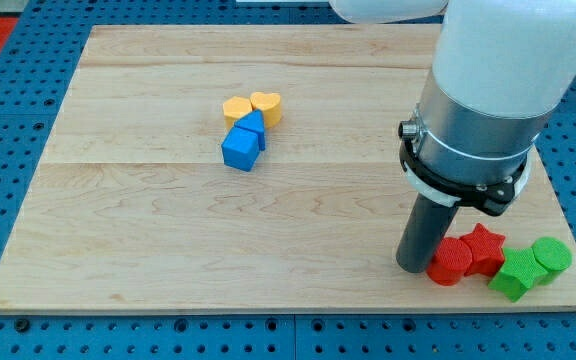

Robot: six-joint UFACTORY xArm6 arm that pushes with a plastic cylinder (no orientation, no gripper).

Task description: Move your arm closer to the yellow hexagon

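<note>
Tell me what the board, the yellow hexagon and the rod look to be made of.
Board: pale wood, matte, with visible grain and plank seams.
Yellow hexagon: probably painted wood or plastic; uniform colour, soft sheen.
Rod, ending at my tip beside the red blocks: dark, smooth, likely plastic or metal; cannot tell which.

yellow heart (pixel 266 104), two blue blocks (pixel 241 149) mid-board (pixel 148 220); red cylinder (pixel 450 262), red star (pixel 482 247), green star (pixel 514 274), green cylinder (pixel 551 256) at bottom right

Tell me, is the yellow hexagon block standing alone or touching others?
Touching: the yellow hexagon block presses against the yellow heart block and the blue triangular block.
</note>
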